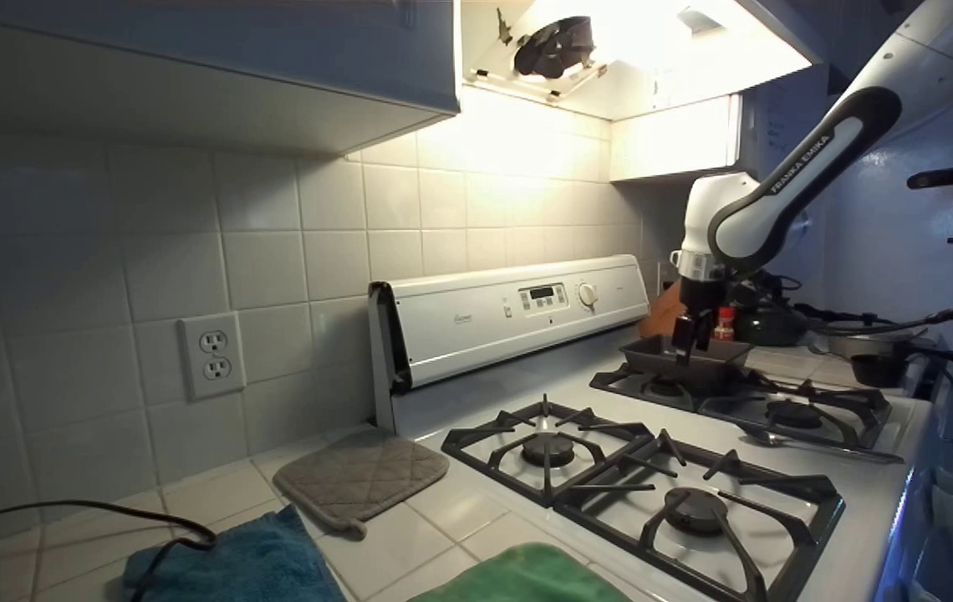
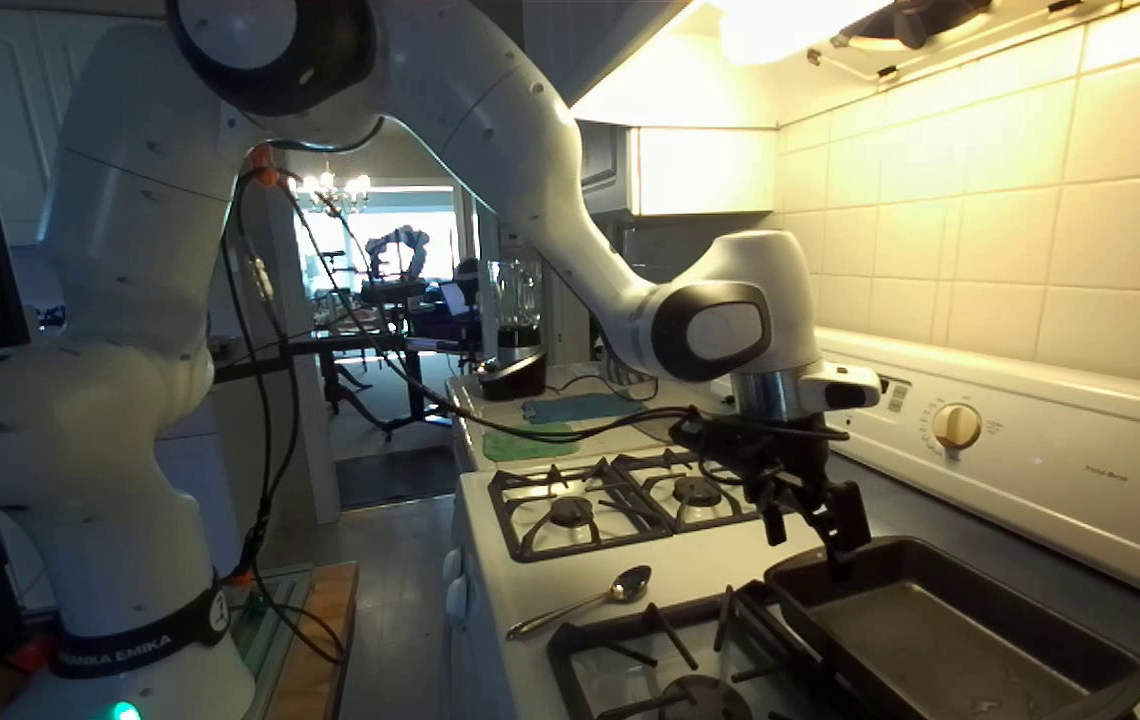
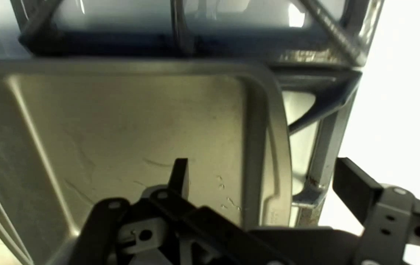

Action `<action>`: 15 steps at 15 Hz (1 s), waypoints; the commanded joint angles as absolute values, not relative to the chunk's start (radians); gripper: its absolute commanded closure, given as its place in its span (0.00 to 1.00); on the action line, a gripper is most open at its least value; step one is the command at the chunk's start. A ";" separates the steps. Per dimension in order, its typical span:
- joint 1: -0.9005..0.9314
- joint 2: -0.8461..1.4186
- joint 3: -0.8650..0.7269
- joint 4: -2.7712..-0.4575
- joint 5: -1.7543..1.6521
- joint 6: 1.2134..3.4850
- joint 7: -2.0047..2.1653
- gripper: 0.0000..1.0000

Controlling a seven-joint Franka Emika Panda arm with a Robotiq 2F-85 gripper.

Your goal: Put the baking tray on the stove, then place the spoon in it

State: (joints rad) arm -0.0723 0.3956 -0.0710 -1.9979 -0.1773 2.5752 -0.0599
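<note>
The dark baking tray (image 1: 642,354) rests on the rear burner grate at the far end of the white stove (image 1: 485,330). In an exterior view its bare inside (image 2: 980,640) shows, with nothing in it. My gripper (image 2: 812,540) is open above the tray's near short rim. In the wrist view the fingers (image 3: 262,162) stand apart, one over the tray's inside (image 3: 140,125), the other beyond the rim over the white stovetop. I cannot tell whether they touch the tray. The spoon (image 2: 630,584) looks metallic, not orange; it lies on the stovetop between the grates, also in an exterior view (image 1: 832,450).
Black grates (image 1: 547,449) cover the burners. A grey pot holder (image 1: 364,477), blue towel (image 1: 255,564) and green cloth (image 1: 527,577) lie on the counter. Pots (image 1: 869,339) and a red-capped bottle (image 1: 725,323) stand beyond the stove. The raised control panel (image 2: 1030,450) borders the tray's back side.
</note>
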 commanded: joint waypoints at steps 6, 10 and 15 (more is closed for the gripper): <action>-0.092 0.121 -0.053 -2.187 -0.097 2.202 -0.229 0.00; -0.067 0.045 -0.048 -2.291 -0.128 2.134 -0.206 0.00; -0.033 0.027 -0.018 -2.391 -0.120 2.156 -0.194 0.00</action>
